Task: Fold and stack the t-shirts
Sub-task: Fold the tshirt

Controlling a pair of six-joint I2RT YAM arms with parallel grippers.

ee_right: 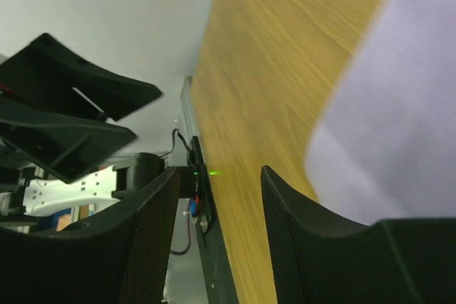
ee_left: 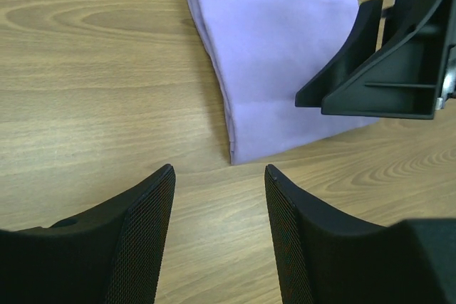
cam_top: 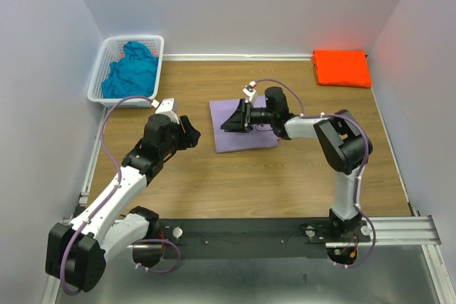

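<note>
Lavender t-shirt (cam_top: 239, 142) lies folded mid worktop (cam_top: 299, 176), soft, light, floppy, likely best pinched along its layered left edge; left end effector (ee_left: 219, 173) and right end effector (ee_right: 219, 173) both gape empty.

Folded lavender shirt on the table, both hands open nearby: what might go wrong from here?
1. The left hand and right hand are close together at the lavender shirt; they may collide.
2. Carrying it to the orange shirt in the far corner could undo its fold.
3. The teal shirt lies crumpled in the basket; pulling it may drag the basket.
</note>
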